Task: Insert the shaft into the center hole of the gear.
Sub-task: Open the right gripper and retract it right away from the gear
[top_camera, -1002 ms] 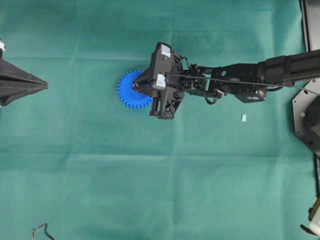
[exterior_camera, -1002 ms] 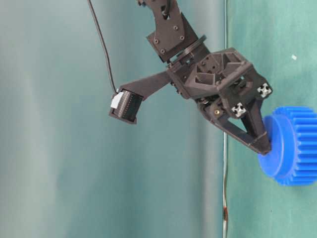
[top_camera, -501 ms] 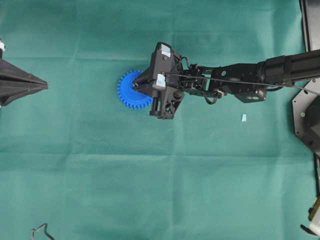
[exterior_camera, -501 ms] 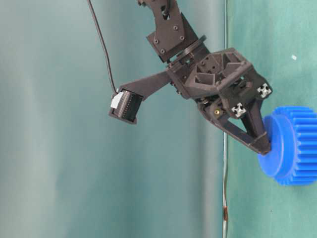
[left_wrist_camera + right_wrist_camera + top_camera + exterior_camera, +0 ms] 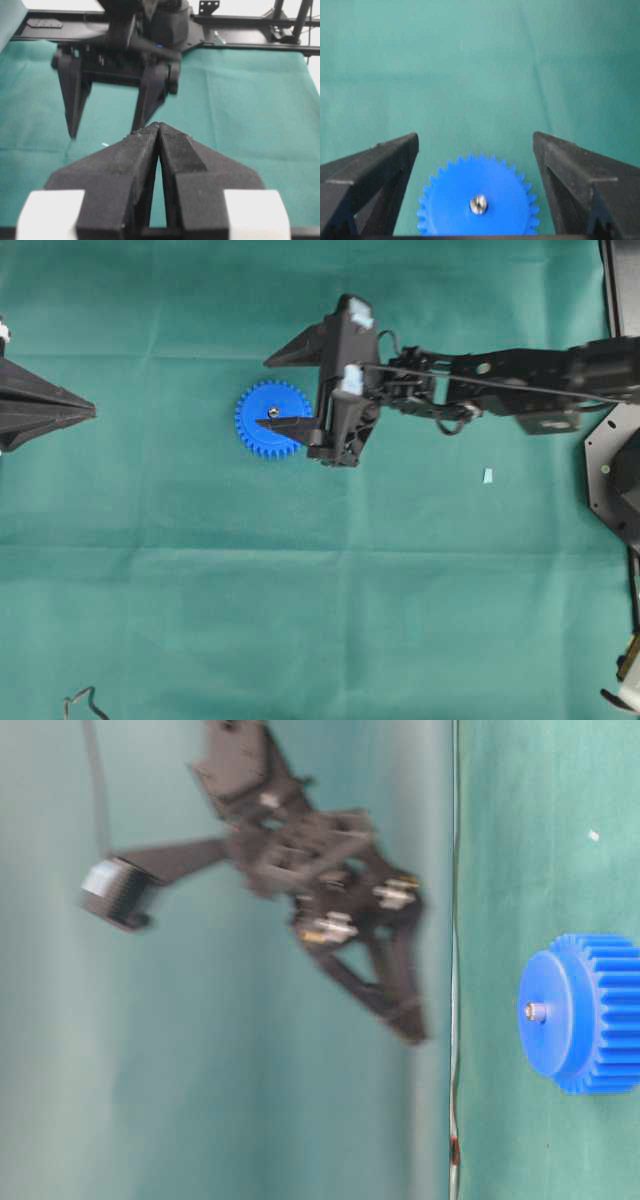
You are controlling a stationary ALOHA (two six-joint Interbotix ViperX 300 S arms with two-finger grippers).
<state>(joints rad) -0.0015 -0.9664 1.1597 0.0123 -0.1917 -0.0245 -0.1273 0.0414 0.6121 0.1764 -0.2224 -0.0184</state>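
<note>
A green cloth covers the worktop [image 5: 300, 620], stretching across the whole overhead view. The right arm reaches in from the right side, and its right gripper [image 5: 290, 385] hangs above the cloth, lifted clear of everything, with its jaws spread wide apart and nothing between them (the table-level view shows it blurred, so I'd judge it to be in motion). One finger's tip overlaps the gear's edge in the overhead view, but the side view shows open air between them.

The left gripper [image 5: 85, 412] sits at the far left edge, well apart from the action, its jaws pressed together and holding nothing.

The gear [image 5: 273, 419], bright blue and toothed, lies flat on the cloth near the middle. The shaft [image 5: 479, 203], a small silver pin, stands upright in the center hole of the gear's hub, its tip poking out just above the hub face in the side view.

By my reading, the insertion looks done: the pin is seated and released. What seems left is only for the arm to back away. A tiny pale scrap [image 5: 488, 476] lies off to the right.
</note>
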